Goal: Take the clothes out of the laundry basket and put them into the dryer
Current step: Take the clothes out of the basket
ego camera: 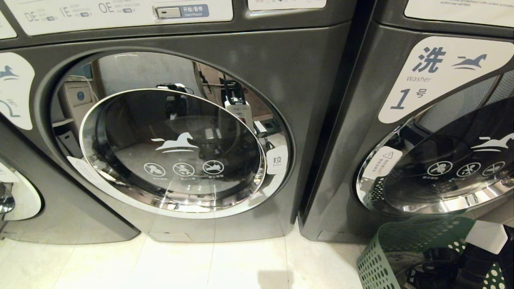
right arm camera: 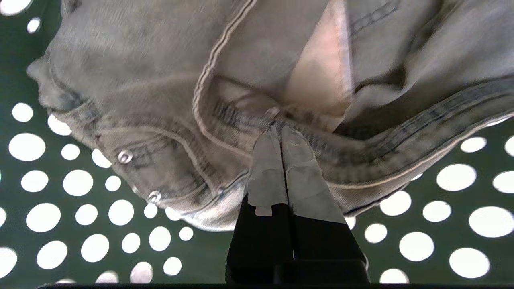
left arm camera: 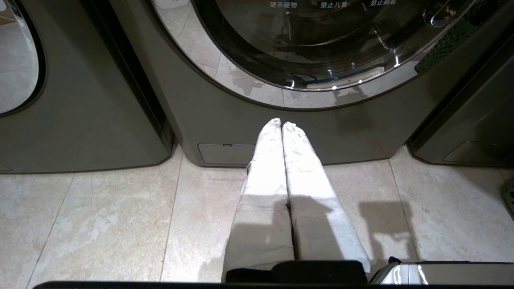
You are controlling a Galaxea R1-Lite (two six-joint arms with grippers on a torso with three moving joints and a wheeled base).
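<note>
Right hand (right arm camera: pixel 281 134) pinched shut on the denim garment (right arm camera: pixel 168 100) seam inside the green laundry basket (ego camera: pixel 385 257) at lower right of the head view; lift straight up clear of the rim, though the dryer door (ego camera: pixel 172 152) looks closed; left hand (left arm camera: pixel 281 125) idle, fingers together.

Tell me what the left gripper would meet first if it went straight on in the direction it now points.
Probably the dark front panel of the machine ahead, below its round glass door. The left gripper points low over the tiled floor, with nothing visible between; depth is hard to judge.
</note>
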